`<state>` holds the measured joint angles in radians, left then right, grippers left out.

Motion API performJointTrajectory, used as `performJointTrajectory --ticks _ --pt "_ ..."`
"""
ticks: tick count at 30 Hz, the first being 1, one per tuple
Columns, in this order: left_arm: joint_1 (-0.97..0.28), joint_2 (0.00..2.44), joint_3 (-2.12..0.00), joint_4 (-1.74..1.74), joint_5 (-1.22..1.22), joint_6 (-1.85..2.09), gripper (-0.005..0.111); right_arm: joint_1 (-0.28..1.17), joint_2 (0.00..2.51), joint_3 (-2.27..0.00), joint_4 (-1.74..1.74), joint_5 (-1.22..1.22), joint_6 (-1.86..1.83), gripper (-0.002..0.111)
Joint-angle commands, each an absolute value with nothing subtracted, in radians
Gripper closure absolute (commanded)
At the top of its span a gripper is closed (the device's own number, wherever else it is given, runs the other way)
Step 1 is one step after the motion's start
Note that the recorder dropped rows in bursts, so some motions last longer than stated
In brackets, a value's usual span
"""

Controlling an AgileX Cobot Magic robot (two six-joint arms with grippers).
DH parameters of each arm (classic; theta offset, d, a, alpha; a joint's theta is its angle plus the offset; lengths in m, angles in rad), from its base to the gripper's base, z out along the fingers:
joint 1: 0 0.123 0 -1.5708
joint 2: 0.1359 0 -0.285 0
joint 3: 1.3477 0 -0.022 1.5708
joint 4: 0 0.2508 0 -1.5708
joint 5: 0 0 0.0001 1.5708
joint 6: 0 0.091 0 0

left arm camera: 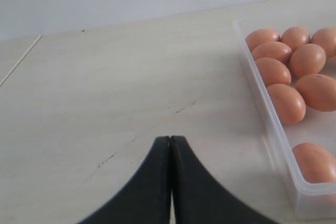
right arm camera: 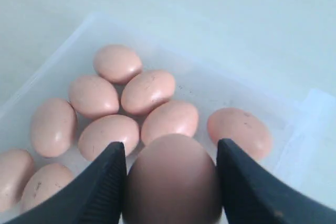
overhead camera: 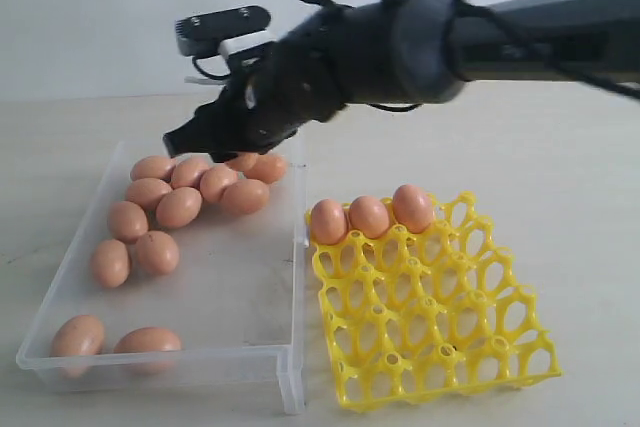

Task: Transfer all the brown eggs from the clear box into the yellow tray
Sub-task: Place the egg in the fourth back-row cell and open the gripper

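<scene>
Exterior view: the right tool (overhead camera: 200, 144) is raised over the far end of the clear box (overhead camera: 298, 247), above crowded brown eggs (overhead camera: 180, 207). Three eggs (overhead camera: 369, 215) sit along the far edge of the yellow tray (overhead camera: 440, 317), just beside the box. Risk: a loose or lopsided hold could let an egg slip and crack.

Left wrist view: the left tool (left arm camera: 169, 140) is closed and empty over bare worktop (left arm camera: 105, 103) beside the box.

Right wrist view: the fingers (right arm camera: 105, 182) stand well apart, flanking one egg (right arm camera: 173, 177). They seem to touch its sides, but I cannot tell whether they grip it.
</scene>
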<state>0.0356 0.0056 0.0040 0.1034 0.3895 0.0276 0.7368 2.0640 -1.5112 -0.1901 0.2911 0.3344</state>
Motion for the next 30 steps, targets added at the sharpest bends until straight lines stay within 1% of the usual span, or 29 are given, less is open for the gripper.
performJointTrajectory --ticks 1,6,9,13,17,23,30 --pt "0.028 0.0 0.0 0.101 0.38 0.022 0.107 0.639 1.859 -1.135 -0.199 -0.082 0.261 0.108" --pt "0.028 0.0 0.0 0.101 0.38 0.022 0.107 0.466 1.709 -0.785 0.023 -0.318 -0.046 0.108" --pt "0.028 0.0 0.0 0.101 0.38 0.022 0.107 0.402 1.7 -0.711 0.055 -0.39 -0.051 0.108" --pt "0.028 0.0 0.0 0.101 0.38 0.022 0.107 0.343 1.714 -0.682 0.053 -0.398 -0.051 0.108" --pt "0.028 0.0 0.0 0.101 0.38 0.022 0.107 0.314 1.743 -0.68 0.051 -0.4 -0.051 0.108" --pt "0.028 0.0 0.0 0.101 0.38 0.022 0.107 0.311 1.796 -0.68 0.051 -0.461 -0.051 0.108" --pt "0.028 0.0 0.0 0.101 0.38 0.022 0.107 0.311 1.849 -0.713 0.043 -0.46 -0.051 0.108"
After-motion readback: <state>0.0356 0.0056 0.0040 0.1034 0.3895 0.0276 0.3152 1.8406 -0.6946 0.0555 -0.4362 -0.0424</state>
